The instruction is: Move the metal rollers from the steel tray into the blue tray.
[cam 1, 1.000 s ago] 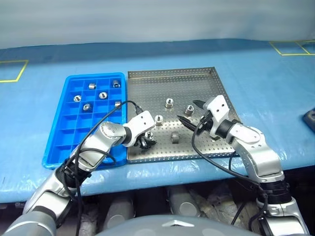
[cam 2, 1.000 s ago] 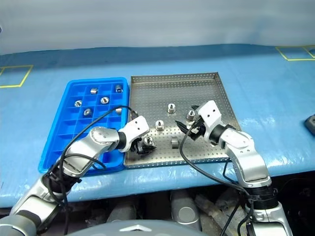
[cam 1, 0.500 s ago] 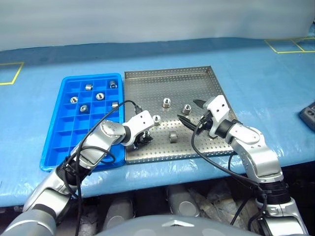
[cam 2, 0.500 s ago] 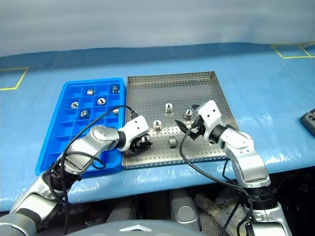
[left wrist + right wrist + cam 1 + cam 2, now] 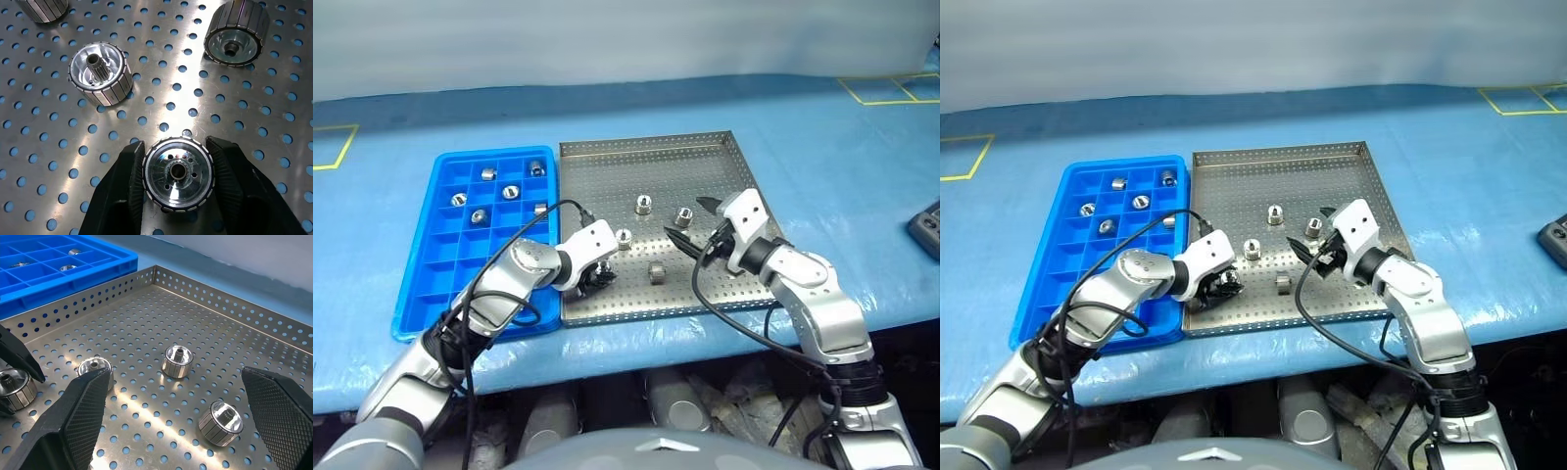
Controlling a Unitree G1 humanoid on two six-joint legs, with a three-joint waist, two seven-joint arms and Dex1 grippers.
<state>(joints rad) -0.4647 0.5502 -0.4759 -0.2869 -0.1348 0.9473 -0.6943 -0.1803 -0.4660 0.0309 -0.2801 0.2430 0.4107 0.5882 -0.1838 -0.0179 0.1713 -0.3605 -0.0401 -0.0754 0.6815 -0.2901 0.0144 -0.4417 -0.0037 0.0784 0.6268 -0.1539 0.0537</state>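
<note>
The steel tray (image 5: 705, 162) lies in the middle of the table, with the blue tray (image 5: 431, 284) against its left side. Low over the steel tray's near left part, my left gripper (image 5: 600, 276) is shut on a metal roller (image 5: 178, 174) that stands on the perforated floor, one finger (image 5: 122, 191) on each side. Several more rollers stand loose on the steel tray, among them one (image 5: 644, 205), another (image 5: 684, 215) and a third (image 5: 657, 272). My right gripper (image 5: 686, 219) hovers open above the tray's right half, holding nothing. Several rollers (image 5: 510, 192) lie in the blue tray's far compartments.
Both trays rest on a pale blue table cover (image 5: 842, 147) with yellow tape marks at its far corners. A dark object (image 5: 927, 227) lies at the right edge. The blue tray's near compartments hold nothing. Cables loop under both wrists.
My left gripper's fingers have closed on the roller between them. Both arms have stayed in place; the camera has shifted slightly.
</note>
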